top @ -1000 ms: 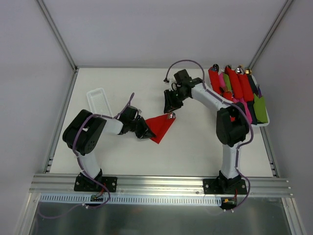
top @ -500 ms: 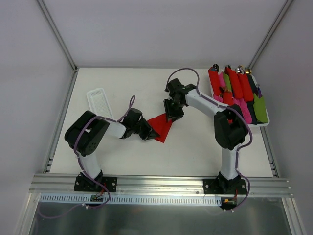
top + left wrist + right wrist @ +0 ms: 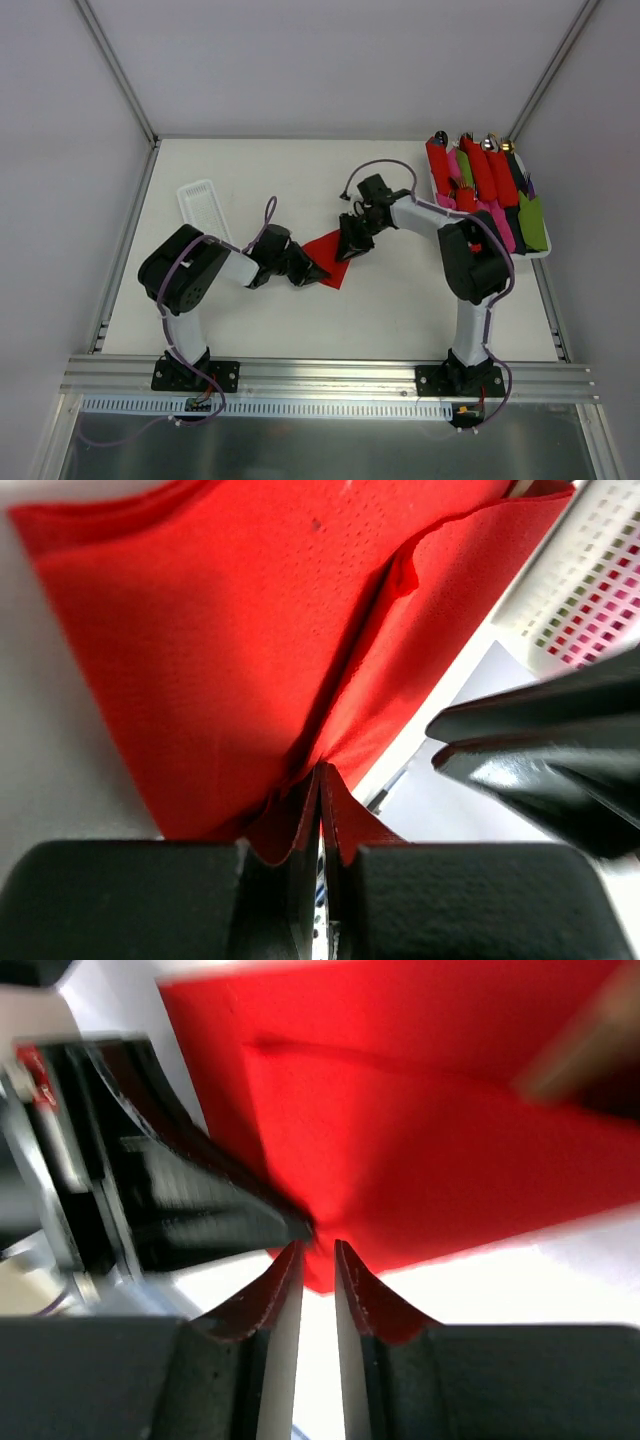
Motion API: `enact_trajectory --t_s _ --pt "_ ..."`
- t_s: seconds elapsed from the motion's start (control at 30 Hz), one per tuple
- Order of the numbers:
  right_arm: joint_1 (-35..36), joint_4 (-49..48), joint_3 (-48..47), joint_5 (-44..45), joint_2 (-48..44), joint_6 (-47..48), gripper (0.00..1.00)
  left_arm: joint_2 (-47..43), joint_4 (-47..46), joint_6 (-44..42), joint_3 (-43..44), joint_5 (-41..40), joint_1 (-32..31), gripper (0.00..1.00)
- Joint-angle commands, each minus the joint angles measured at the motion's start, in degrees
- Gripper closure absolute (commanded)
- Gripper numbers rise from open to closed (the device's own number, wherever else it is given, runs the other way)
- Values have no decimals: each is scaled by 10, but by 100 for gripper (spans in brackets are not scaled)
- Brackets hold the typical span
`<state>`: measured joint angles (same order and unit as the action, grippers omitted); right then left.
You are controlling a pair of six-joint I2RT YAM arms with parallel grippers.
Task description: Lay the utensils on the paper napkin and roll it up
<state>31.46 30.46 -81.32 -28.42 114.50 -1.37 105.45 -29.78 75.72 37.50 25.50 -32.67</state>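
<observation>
1. left gripper [image 3: 322, 780] is clamped shut on 1 edge of the paper napkin [image 3: 328, 250]. Probably anchoring the fold for the roll.
2. right gripper [image 3: 318, 1252] is close beside the left one, jaws a slit apart with table showing through, holding nothing.
3. only part of a utensil is visible. Rest likely inside the fold, can't confirm.
4. Napkin lies mid-table [image 3: 400, 300] between the 2 arms. White surface, white walls. Bundle tray [image 3: 548, 253] far right, perforated tray [image 3: 205, 205] left.
</observation>
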Motion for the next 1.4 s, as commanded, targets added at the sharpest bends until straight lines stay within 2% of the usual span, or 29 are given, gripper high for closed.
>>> enact_trajectory --t_s 0.0,0.13,0.3,0.43,0.7,0.93,1.37 --pt "-76 -170 109 -195 -73 -56 78 49 53 3 -51 -74 -4 100" --pt "-110 -348 195 -220 -101 -162 75 62 8 35 -82 -80 1 100" --pt "-106 -423 218 -198 -83 -254 77 50 2 56 -113 -97 16 100" --pt "-105 -504 217 -202 -51 -329 76 7 16 55 -156 -124 41 100" --pt "-84 -533 204 -173 -28 -387 75 -64 82 33 -180 -165 58 100" --pt "-43 -566 199 -174 4 -420 76 -65 95 27 -170 -161 58 100" --pt "-43 -566 180 -161 75 -449 87 -67 94 16 -162 -154 58 100"
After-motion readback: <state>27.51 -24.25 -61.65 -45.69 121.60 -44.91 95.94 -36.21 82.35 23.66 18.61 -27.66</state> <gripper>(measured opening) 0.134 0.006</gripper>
